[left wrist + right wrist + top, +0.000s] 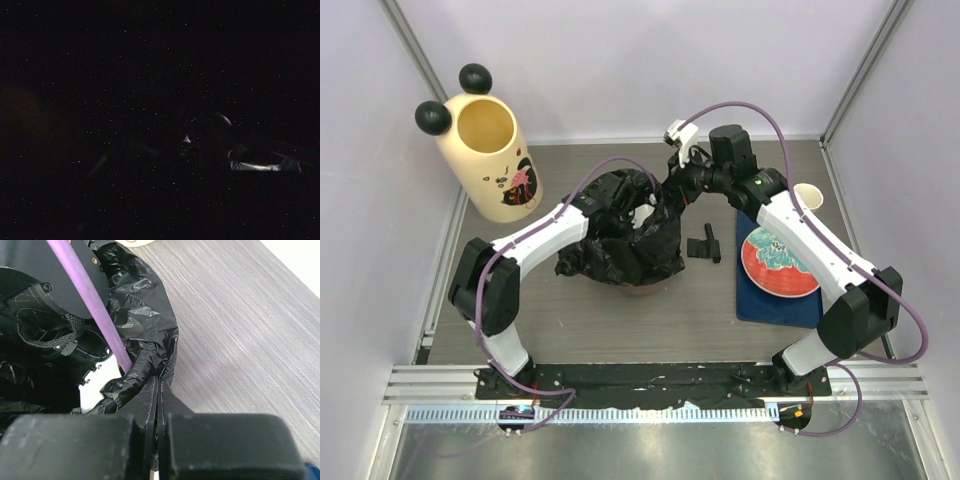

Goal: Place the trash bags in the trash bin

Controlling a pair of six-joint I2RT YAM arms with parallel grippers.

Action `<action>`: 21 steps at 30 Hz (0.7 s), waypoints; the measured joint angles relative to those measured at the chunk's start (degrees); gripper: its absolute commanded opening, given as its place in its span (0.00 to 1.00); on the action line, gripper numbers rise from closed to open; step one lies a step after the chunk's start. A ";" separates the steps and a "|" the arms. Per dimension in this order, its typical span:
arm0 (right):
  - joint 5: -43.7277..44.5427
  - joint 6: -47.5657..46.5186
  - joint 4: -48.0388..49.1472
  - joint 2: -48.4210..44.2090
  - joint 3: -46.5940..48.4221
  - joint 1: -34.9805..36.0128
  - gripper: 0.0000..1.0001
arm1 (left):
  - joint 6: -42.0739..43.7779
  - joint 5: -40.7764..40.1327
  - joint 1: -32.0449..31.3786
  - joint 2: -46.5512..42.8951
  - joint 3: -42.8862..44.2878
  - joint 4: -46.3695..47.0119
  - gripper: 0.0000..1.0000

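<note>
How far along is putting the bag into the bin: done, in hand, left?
Done: nothing; the bin looks empty, far left. In hand: the right gripper pinches the bag at mid-table; the left gripper is buried in it. Left: moving the bag into the bin.

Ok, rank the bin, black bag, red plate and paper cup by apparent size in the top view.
1. The bin and the black bag: about alike; the bin stands taller, nearer the camera, so I won't rank them.
2. The red plate.
3. The paper cup.
</note>
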 measured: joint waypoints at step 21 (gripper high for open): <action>-6.25 1.75 -9.60 -3.93 0.07 -7.93 0.70 | 3.69 -10.40 -1.66 5.20 3.69 6.01 0.17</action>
